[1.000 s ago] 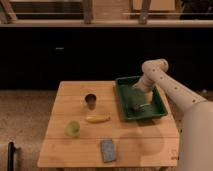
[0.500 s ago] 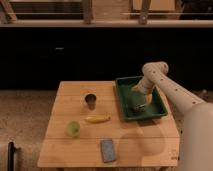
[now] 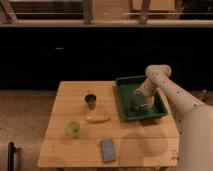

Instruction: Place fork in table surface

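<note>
Gripper (image 3: 137, 105) sits low inside the dark green tray (image 3: 120, 100), right of centre in the frame, at the end of the white arm (image 3: 172, 95) that rises from the lower right corner, bends at its elbow near the tray's far right corner and slants down-left into it. We cannot tell whether the gripper is spread or closed; it reads as a pale mass against the tray floor. We note a thin pale sliver just in front of it, which we take to be the fork (image 3: 144, 105), lying over the tray floor and not on the planks; we cannot tell whether it is held or merely near the gripper. Tray rests on the right part of the table surface (image 3: 135, 142), its far edge near the table's back edge. Left of the tray, apart from it, a small dark cup (image 3: 91, 101) stands upright. Just below the cup lies a yellow banana (image 3: 97, 119), lengthwise left to right. Lower left of the banana we see a small round green object (image 3: 73, 128). Near the front edge, a flat blue-grey rectangular block (image 3: 107, 150). Small dark logo (image 3: 174, 154) at the lower right corner of the tabletop.
</note>
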Robot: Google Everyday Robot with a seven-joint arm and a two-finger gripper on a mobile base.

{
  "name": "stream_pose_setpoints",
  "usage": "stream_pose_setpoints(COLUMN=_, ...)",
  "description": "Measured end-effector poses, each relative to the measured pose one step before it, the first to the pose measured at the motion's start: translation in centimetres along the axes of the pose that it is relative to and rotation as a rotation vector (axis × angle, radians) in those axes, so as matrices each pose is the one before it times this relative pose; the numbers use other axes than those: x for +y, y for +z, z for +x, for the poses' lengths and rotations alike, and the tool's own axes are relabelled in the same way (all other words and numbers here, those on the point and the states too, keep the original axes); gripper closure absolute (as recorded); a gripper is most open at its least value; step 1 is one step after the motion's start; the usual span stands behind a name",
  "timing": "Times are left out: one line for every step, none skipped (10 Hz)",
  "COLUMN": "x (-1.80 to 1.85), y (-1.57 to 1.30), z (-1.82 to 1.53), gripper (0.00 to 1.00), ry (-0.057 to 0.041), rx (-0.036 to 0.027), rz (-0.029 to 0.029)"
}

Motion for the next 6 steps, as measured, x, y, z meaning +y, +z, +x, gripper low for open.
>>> stream_pose_setpoints(x=0.58, y=0.327, z=0.153, gripper=0.2, ry=-0.00262, rx=-0.00671, rz=-0.00405)
stream_pose_setpoints(x=0.409, y=0.327, z=-0.001, gripper=0.2, ry=-0.00471, rx=-0.00369, rz=-0.00453)
stream_pose_setpoints(x=0.282, y=0.332, z=-0.067, gripper=0.2, ry=-0.00533, rx=-0.00349, rz=-0.00481)
stream_pose_setpoints(x=0.124, y=0.292, z=-0.075, gripper=0.2, ry=-0.00478, rx=-0.00278, rz=-0.00314)
stream_pose_setpoints(x=0.041, y=0.368, z=-0.148, gripper=0.2, ry=-0.00706, rx=-0.00297, rz=-0.00348)
stream_pose_setpoints(x=-0.015, y=0.221, z=-0.118, gripper=0.2, ry=-0.0046, rx=-0.00186, rz=-0.00198)
